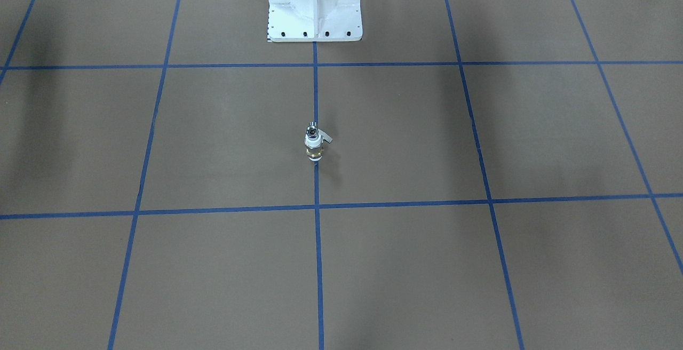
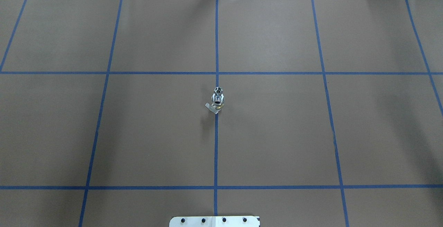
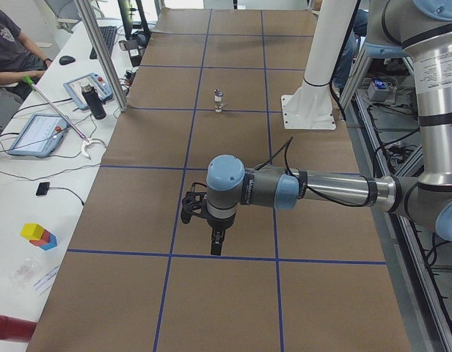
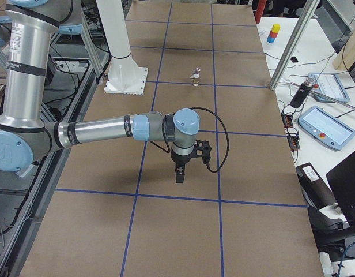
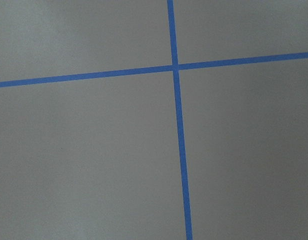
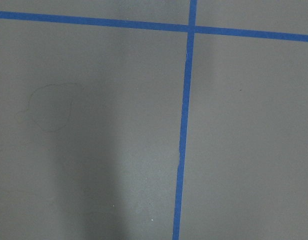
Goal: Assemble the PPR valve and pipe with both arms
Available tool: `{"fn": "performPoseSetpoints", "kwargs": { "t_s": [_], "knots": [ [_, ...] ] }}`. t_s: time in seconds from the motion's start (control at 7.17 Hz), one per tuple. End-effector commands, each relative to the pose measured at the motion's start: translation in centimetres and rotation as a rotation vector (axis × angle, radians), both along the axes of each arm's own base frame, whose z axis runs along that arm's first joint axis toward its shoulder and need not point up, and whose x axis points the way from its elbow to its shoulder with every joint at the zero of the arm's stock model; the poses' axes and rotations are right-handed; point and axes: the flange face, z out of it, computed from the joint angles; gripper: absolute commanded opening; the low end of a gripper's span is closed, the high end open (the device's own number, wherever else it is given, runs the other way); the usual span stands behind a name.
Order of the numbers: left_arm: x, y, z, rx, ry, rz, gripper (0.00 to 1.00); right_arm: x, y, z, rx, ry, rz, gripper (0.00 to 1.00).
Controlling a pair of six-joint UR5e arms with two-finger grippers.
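Hovering left end effector and right end effector — jaw states unreadable.

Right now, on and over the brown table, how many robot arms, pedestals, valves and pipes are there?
Robot arms: 2, the left arm and the right arm
White pedestal: 1
PPR valve: 1
Pipe: 0
Total: 4

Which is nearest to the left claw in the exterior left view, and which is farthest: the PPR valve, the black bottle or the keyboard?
From the left claw:
1. PPR valve, on the table, almost straight ahead.
2. Black bottle, on the side desk, level with the valve but well aside.
3. Keyboard, farther along that desk.
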Motion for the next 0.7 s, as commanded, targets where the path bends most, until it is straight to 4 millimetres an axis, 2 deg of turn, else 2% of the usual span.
{"fn": "performPoseSetpoints", "kwargs": {
  "t_s": [0.0, 0.56],
  "knots": [
    [0.04, -0.05, -0.12, 0.002, -0.002, 0.0, 1.0, 0.0, 0.02, -0.02, 0.0, -0.001, 0.0, 1.0],
    [0.15, 0.03, -0.31, -0.007, 0.013, 0.001, 1.0, 0.0, 0.02, 0.06, -0.001, 0.0, 0.0, 1.0]
  ]
}}
